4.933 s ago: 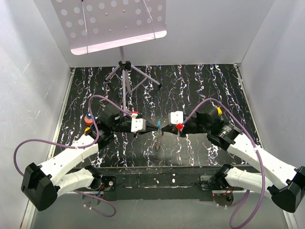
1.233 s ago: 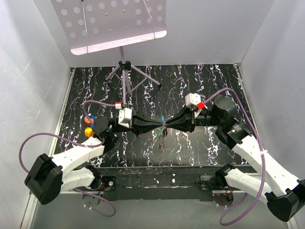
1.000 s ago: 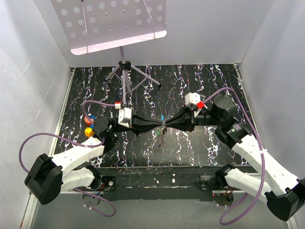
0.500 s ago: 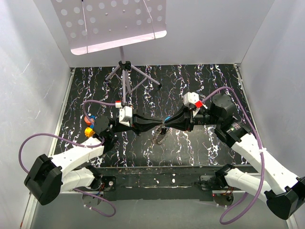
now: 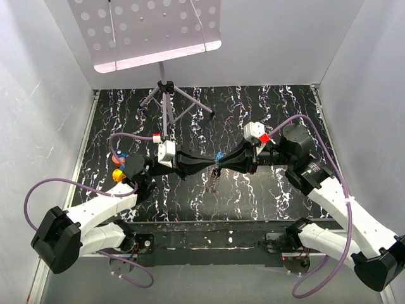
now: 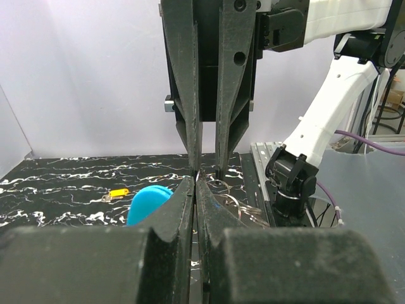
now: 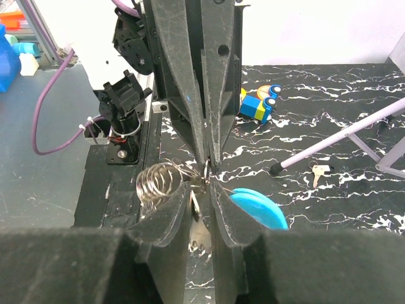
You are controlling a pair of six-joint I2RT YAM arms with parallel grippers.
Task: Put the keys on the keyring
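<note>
1. Your left fingers (image 6: pixel 180 199) pinch the keyring, right fingers (image 7: pixel 169 212) slightly open at it (image 7: pixel 157 182), tip-to-tip, mid-frame above the worktop (image 7: pixel 354 190).
2. Pry its coil open gently, no twisting; a loose key (image 7: pixel 319 169) lies at right.
</note>
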